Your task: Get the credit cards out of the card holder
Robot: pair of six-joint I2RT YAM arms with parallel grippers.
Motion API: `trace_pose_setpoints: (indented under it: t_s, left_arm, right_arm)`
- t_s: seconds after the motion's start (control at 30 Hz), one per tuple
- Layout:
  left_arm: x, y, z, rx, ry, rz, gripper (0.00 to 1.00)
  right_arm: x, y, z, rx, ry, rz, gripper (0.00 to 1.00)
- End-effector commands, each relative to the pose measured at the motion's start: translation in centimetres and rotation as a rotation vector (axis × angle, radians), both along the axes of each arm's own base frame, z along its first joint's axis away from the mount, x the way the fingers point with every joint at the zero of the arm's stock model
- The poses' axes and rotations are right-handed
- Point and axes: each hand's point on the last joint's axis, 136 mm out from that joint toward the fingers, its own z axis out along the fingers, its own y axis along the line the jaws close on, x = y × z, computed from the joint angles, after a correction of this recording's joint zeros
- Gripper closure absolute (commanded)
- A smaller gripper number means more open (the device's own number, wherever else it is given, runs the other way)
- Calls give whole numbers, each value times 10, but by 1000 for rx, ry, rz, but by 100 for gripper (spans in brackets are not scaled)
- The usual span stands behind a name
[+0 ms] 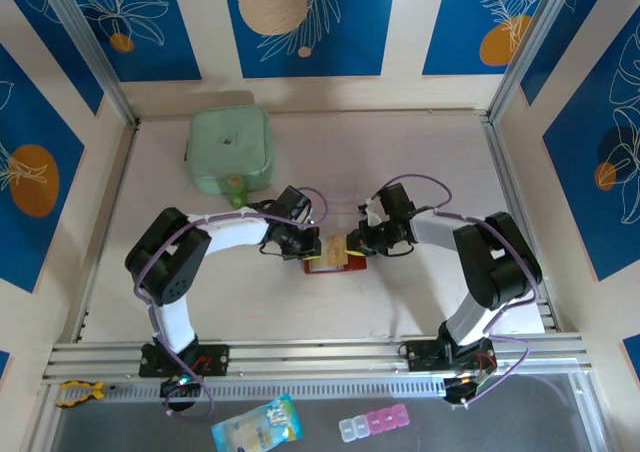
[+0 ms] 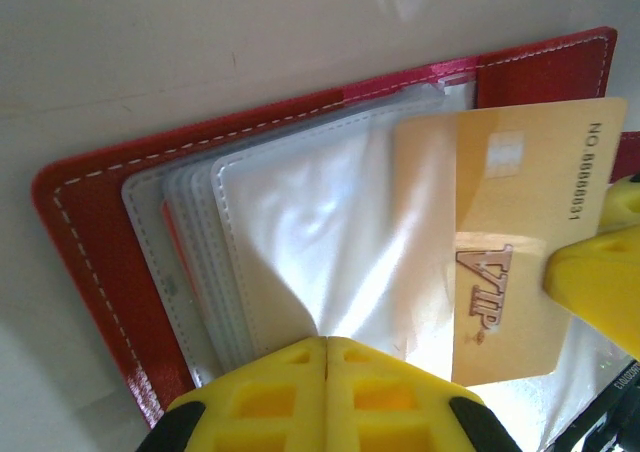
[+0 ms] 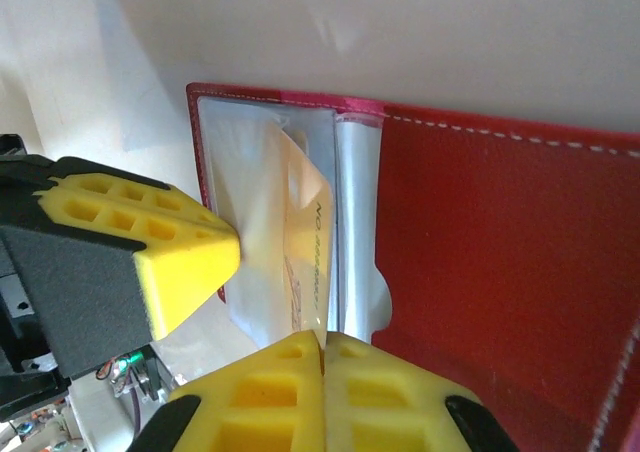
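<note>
Where the card holder (image 1: pixel 325 263) lies open on the tabletop (image 1: pixel 420 162) between the two arms, one gold credit card (image 2: pixel 520 232) marked VIP stands half out of a clear sleeve (image 2: pixel 300 232). Left jaws: closed tight, pinching that sleeve's edge. Right jaws: closed tight on the card's free end. Green pouch (image 1: pixel 230 147): well apart, far left.

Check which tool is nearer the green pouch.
Left. The left tool, pinching the wallet sleeve, sits just below-right of the pouch; the right tool, on the card, is farther right.
</note>
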Motion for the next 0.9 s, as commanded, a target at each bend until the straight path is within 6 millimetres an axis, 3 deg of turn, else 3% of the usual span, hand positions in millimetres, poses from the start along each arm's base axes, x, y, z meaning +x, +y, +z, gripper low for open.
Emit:
trace_pose_setpoints:
  t_s: [0.0, 0.43, 0.67, 0.87]
  left_arm:
    - [-12, 8, -5, 40, 25, -12, 98]
    - [0, -4, 22, -22, -30, -13, 93]
    - [8, 1, 40, -35, -108, 4, 91]
    - [11, 16, 53, -18, -178, 27, 90]
  right_arm:
    - [-7, -12, 3, -46, -11, 8, 95]
    - [4, -29, 54, -175, -257, 204, 97]
    - [33, -33, 84, -280, -476, 347, 100]
    - [50, -33, 101, -410, -679, 622, 100]
